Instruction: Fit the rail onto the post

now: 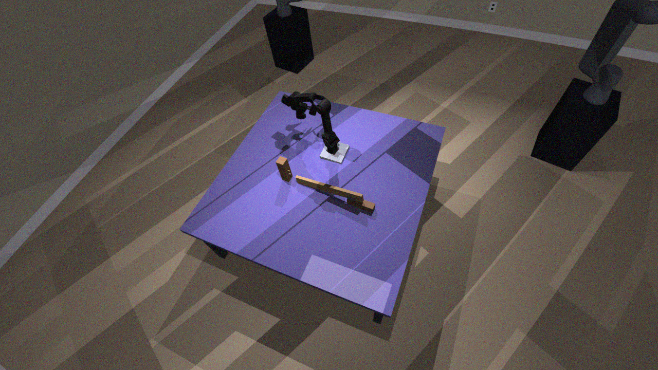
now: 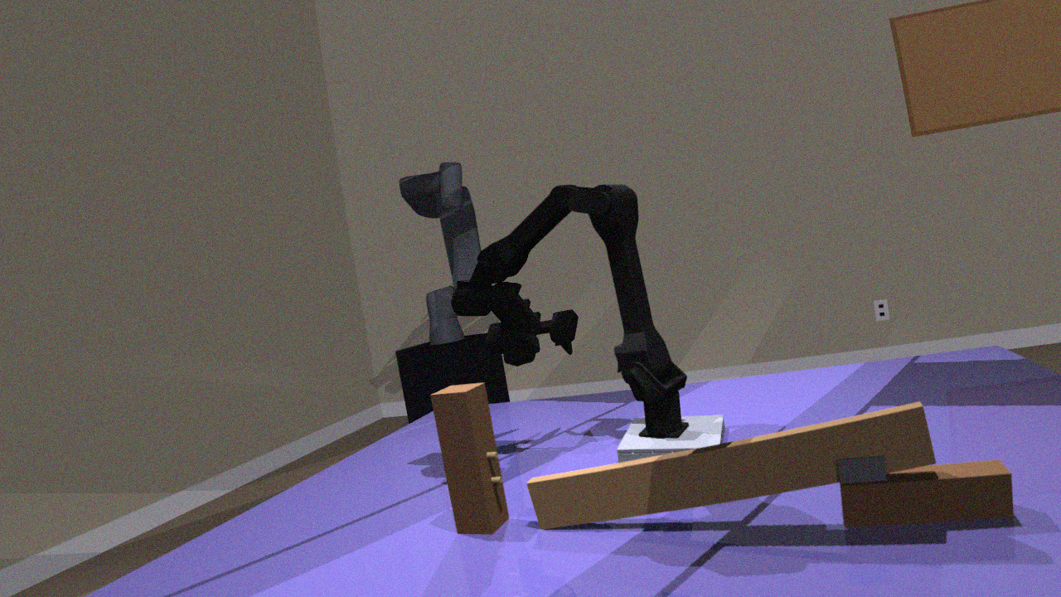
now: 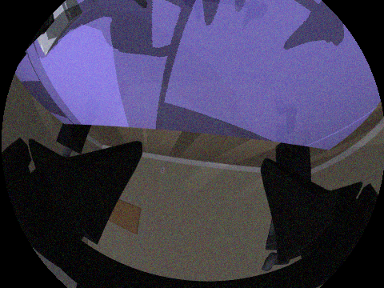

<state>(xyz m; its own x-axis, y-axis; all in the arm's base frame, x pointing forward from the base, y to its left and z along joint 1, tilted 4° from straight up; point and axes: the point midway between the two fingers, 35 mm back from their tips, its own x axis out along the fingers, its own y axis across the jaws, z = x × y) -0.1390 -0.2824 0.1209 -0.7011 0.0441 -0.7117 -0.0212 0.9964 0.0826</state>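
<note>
I hold the gripper above the table, jaws wide and empty; the rail slopes down toward the post, apart from its pegs.

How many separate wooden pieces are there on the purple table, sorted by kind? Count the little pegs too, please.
Long rail: 1
Upright post: 1
Low block: 1
Pegs on the post: 2
Total: 5
</note>
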